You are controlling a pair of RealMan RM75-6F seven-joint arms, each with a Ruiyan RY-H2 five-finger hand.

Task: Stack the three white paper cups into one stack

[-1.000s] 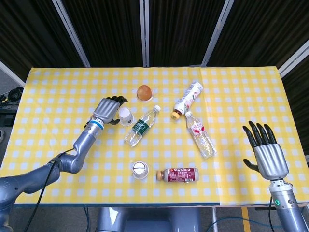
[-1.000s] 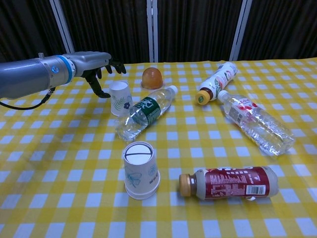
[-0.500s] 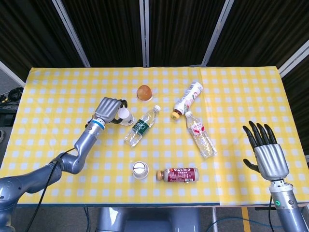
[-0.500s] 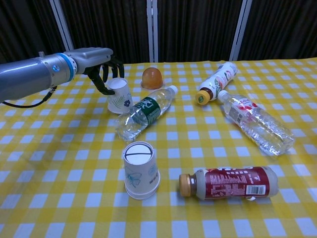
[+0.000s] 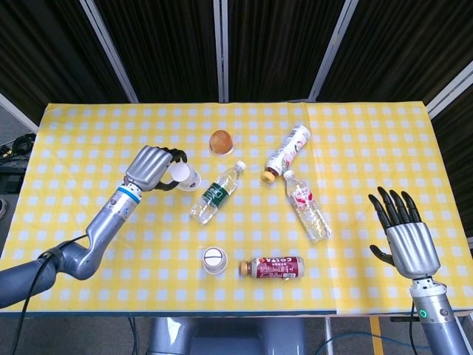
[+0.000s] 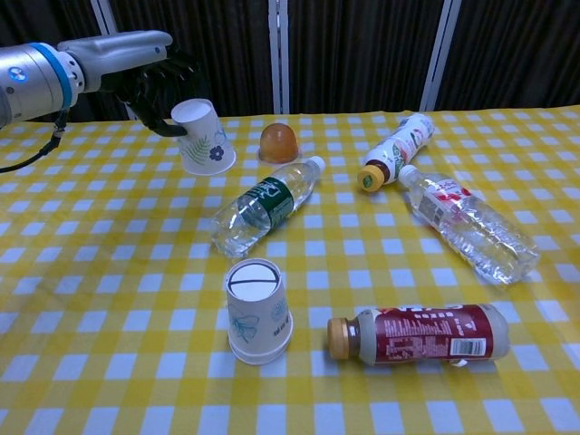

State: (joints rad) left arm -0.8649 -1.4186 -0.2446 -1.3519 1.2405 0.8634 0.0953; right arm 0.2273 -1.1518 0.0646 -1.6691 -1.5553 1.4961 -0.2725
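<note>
So the left hand [image 6: 145, 77] has its fingers wrapped round a white paper cup [image 6: 201, 136], tilted and lifted off the yellow checked tabletop [image 5: 89, 140], over the left half toward the far edge. A second cup [image 6: 256, 310] sits upside down near the front edge, just beside a red-label bottle [image 6: 421, 333] lying on its side. Can only spot two cups. The right hand [image 5: 409, 237] hovers by the front right corner, fingers spread, holding nothing.

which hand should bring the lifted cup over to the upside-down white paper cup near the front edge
Left. The left hand already holds the floral white paper cup off the yellow checked tablecloth. The upside-down white paper cup stands nearer that side. The right hand hovers open and empty at the far right edge.
</note>
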